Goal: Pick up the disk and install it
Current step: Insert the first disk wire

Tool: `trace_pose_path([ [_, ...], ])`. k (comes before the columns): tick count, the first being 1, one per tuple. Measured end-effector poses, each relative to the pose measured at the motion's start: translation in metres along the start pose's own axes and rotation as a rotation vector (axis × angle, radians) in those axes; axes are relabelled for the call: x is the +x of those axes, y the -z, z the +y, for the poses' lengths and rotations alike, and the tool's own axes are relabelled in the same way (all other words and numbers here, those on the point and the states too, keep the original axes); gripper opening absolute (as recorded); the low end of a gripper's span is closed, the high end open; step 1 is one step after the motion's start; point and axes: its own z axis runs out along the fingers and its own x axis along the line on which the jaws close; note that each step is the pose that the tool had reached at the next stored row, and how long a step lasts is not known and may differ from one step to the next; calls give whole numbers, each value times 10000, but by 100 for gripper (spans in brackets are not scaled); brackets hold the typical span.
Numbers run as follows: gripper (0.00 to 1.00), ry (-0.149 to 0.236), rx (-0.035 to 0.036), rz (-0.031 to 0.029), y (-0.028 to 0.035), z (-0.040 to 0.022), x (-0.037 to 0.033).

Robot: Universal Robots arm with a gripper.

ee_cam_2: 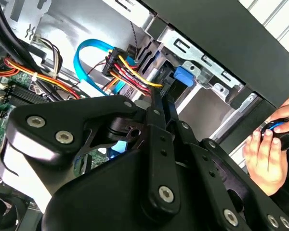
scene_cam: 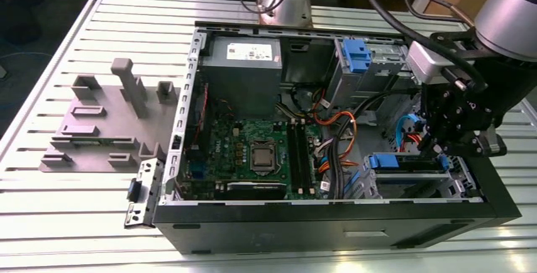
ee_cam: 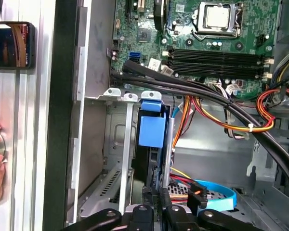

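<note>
The disk (ee_cam: 152, 126) stands on edge in the metal drive cage (ee_cam: 114, 144) at the case's front corner, its blue bracket end showing. In the exterior view the disk's blue bracket (scene_cam: 394, 160) sits in the low bay at the exterior view's right. My gripper (scene_cam: 439, 150) hangs right behind it. In the first wrist view my gripper (ee_cam: 155, 208) has its black fingers (ee_cam: 143, 211) pressed on either side of the disk's thin rear edge. In the second wrist view a finger (ee_cam_2: 160, 111) reaches toward the blue tab (ee_cam_2: 184, 75). The gripper looks shut on the disk.
The open computer case (scene_cam: 336, 219) holds a motherboard (scene_cam: 251, 153), a power supply (scene_cam: 243, 65), and a second blue-bracketed bay (scene_cam: 356, 56). Black, orange and blue cables (ee_cam: 216, 115) run close beside the cage. A grey fixture (scene_cam: 100, 122) sits at the exterior view's left. A hand (ee_cam_2: 267, 147) rests outside the case.
</note>
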Motion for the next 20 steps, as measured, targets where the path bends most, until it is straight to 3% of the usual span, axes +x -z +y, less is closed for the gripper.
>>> trace_pose_path([
  [4,16,-90,6,6,-3,36,-2],
  [15,16,-300,-9,19,-16,37,-4],
  [20,16,-307,76,21,-17,37,-3],
])
